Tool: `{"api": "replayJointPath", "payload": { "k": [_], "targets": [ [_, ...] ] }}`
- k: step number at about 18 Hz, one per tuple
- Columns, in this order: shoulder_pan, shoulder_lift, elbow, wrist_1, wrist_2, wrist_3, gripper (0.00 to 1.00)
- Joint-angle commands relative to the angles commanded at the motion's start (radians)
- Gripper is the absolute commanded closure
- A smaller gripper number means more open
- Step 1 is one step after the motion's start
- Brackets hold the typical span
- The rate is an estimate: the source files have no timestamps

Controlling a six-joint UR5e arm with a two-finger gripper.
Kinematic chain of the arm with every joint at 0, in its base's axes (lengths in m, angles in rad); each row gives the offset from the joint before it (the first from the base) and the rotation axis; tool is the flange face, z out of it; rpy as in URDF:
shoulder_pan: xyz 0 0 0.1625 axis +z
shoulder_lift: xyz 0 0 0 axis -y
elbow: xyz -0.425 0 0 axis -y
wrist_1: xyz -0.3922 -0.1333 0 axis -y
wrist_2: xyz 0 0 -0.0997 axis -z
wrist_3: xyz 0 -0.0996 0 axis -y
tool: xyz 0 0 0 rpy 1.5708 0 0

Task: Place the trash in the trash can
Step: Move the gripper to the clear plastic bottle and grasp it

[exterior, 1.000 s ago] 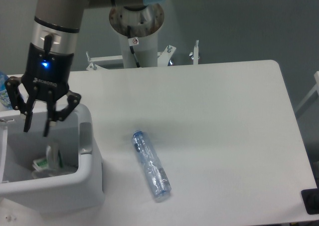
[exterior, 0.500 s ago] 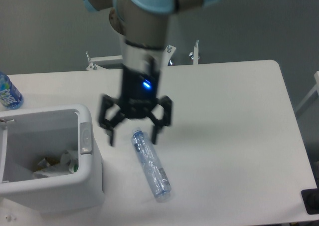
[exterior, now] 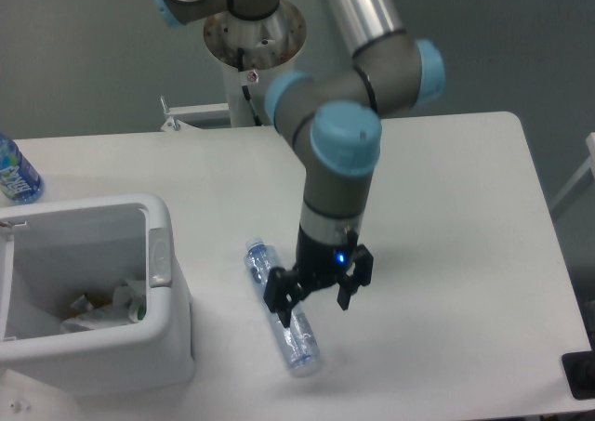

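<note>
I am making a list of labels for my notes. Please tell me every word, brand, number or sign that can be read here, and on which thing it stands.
No text can be read in this picture.
Blue-labelled bottle at the left edge: print on the label, too blurred to read.
White wrapper in the trash can: green marks, too small to read.
Gripper: only a blue light, no lettering visible.

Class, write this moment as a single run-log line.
gripper: open, well above crushed bottle | bottle: lying on table, not gripped | crumpled wrapper: inside trash can | next, likely: grasp bottle
</note>
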Motion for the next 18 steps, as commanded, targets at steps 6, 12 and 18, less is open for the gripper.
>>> {"api": "replayJointPath", "payload": {
  "k": [6,12,18],
  "targets": [
    [-0.049,-0.069,0.017,0.000,0.064,0.028,0.00],
    [-0.075,-0.121,0.035,0.006,0.114,0.029,0.00],
    [-0.080,-0.134,0.040,0.008,0.129,0.028,0.01]
  ]
}}
